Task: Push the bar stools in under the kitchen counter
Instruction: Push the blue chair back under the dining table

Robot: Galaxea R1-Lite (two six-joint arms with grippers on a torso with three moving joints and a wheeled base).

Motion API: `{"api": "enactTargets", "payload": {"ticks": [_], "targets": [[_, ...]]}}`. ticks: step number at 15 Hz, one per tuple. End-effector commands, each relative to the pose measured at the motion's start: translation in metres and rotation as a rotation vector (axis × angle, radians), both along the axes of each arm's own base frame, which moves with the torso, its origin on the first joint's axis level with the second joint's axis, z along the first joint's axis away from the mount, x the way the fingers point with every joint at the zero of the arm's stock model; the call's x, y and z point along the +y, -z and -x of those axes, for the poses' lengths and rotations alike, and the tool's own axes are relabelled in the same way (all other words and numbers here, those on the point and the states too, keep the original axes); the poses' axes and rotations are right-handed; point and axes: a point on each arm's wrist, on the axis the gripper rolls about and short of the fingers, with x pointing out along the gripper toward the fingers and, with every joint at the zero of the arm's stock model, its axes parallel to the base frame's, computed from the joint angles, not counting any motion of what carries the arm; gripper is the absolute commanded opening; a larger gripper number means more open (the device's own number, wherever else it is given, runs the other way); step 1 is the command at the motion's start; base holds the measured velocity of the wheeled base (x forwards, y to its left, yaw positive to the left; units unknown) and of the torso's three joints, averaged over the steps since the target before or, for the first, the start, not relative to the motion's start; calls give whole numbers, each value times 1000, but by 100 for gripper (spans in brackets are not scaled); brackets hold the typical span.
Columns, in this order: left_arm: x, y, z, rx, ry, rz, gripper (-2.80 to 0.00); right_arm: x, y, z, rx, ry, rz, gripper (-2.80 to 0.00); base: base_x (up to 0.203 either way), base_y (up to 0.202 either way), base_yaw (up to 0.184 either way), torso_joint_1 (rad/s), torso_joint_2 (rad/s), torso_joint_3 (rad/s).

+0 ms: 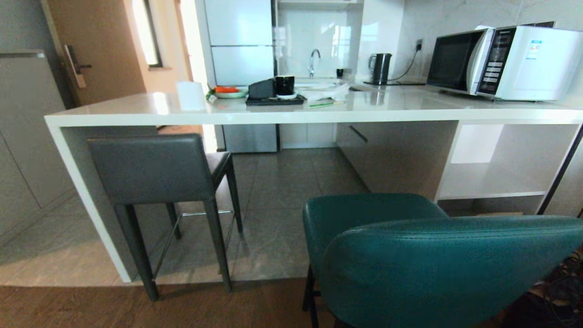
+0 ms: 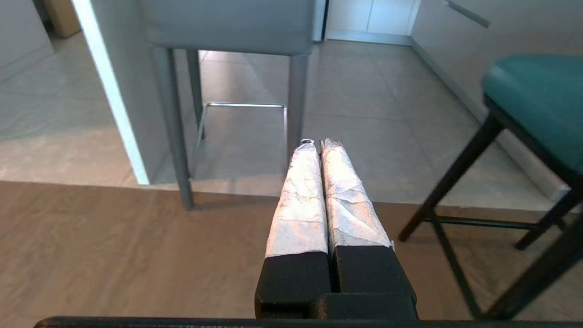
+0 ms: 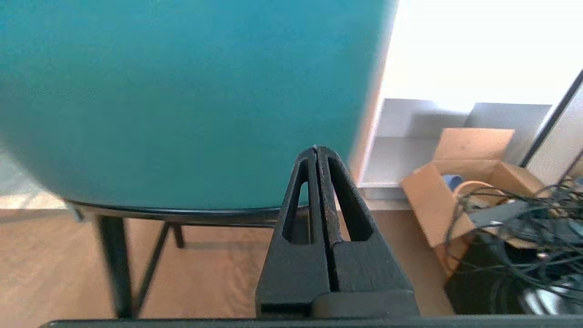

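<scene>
Teal stool (image 1: 410,255) stands clear of the kitchen counter (image 1: 291,111); the grey stool (image 1: 155,171) sits partly under its left end. Risk: an off-centre push could swing or tip the teal stool. Left gripper (image 2: 314,143) and right gripper (image 3: 316,148) are clenched, empty, touching nothing.

Closed tool (image 3: 316,150) behind teal stool (image 3: 182,100)

Grey stool (image 1: 155,168) partly under white counter (image 1: 282,111); teal stool (image 1: 410,255) apart, prob. fully out.
</scene>
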Motion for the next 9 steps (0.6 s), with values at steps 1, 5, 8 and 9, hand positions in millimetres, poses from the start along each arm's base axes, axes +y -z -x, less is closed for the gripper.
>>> {"api": "enactTargets", "payload": {"ticks": [1,5,8,9], "targets": [[0,0,0,0,-1,2,-280,0,3,-1,10,-1,1,-280,0,-192,6,-1,2,1],[0,0,0,0,-1,2,-280,0,3,-1,10,0,1,-280,0,-193,0,5,2,2],[0,0,0,1,-1,1,-280,0,3,-1,10,1,-2,-280,0,-111,1,4,4,3],[0,0,0,2,-1,1,-280,0,3,-1,10,1,-2,-280,0,0,0,0,0,0]]}}
